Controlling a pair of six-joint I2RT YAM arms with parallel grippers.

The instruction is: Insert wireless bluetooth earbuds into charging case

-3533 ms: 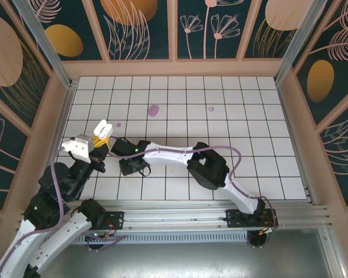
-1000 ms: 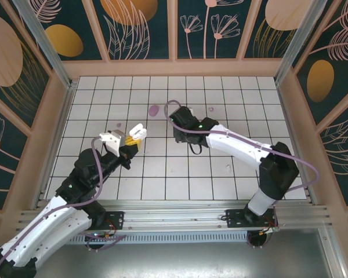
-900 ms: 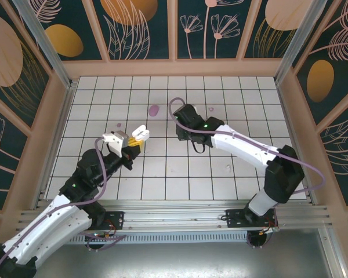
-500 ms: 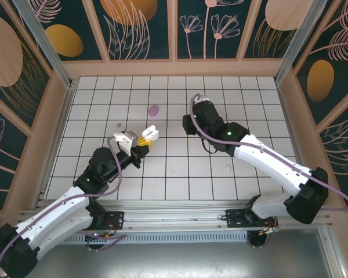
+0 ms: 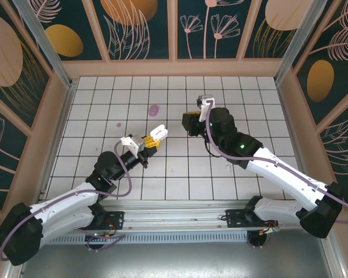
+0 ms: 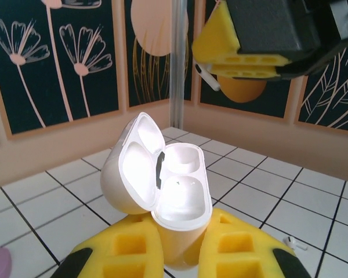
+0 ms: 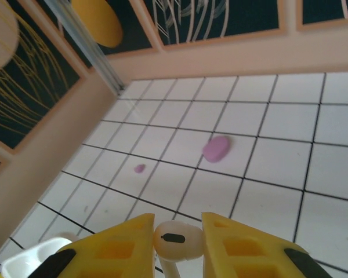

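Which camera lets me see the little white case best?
The left wrist view: the charging case looks big and close, lid open, both sockets empty, pinched in the left hand. The top external view shows the case as a small white shape. The right wrist view catches a white corner, maybe it.

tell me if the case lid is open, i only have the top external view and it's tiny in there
observer: yes. In the left wrist view the charging case stands upright between the left gripper's yellow pads, lid swung open.
operator: anything in the wells
observer: no, both wells look empty in that view.
operator: what's the right gripper got
observer: the right wrist view shows one earbud pinched between the right gripper's pads.
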